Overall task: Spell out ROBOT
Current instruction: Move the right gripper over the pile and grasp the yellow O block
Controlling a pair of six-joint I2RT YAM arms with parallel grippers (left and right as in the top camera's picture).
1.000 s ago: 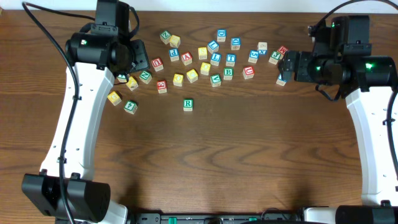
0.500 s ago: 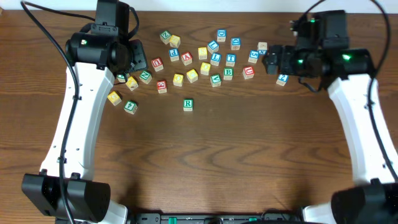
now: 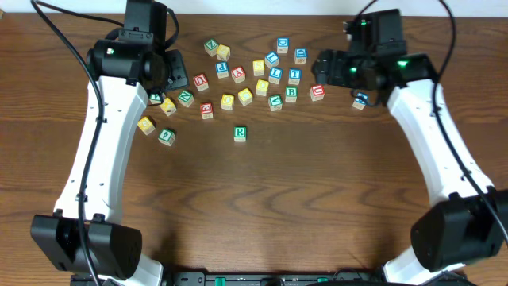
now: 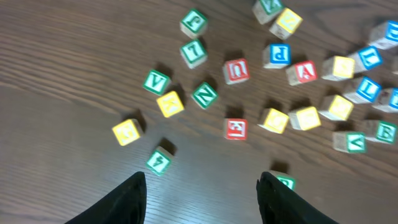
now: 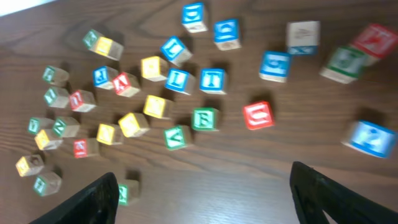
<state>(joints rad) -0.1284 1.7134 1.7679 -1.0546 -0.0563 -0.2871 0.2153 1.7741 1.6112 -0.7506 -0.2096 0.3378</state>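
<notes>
The green-framed R cube (image 3: pixel 240 133) stands alone in front of the scattered cluster; it also peeks out at my left gripper's right fingertip (image 4: pixel 285 182). The green B (image 3: pixel 291 93) (image 5: pixel 205 118) and blue T (image 3: pixel 294 75) (image 5: pixel 212 79) lie in the cluster's right half. Yellow-faced cubes (image 3: pixel 244 96) (image 5: pixel 132 123) sit mid-cluster, another (image 3: pixel 262 86) beside them. My left gripper (image 3: pixel 176 73) (image 4: pixel 202 186) hovers open over the cluster's left end, holding nothing. My right gripper (image 3: pixel 324 70) (image 5: pixel 205 186) hangs open above the right end, also holding nothing.
Red-lettered cubes (image 3: pixel 317 91) (image 3: pixel 238 74) and other green, blue and yellow cubes are mixed through the cluster. A blue cube (image 3: pixel 360 101) lies apart at the right, below the right arm. Bare wood stretches from the R cube to the near table edge.
The right arm has swung left from the table's right side to over the cluster's right end, its jaws narrowing a little. The left arm and the cubes have not moved.
</notes>
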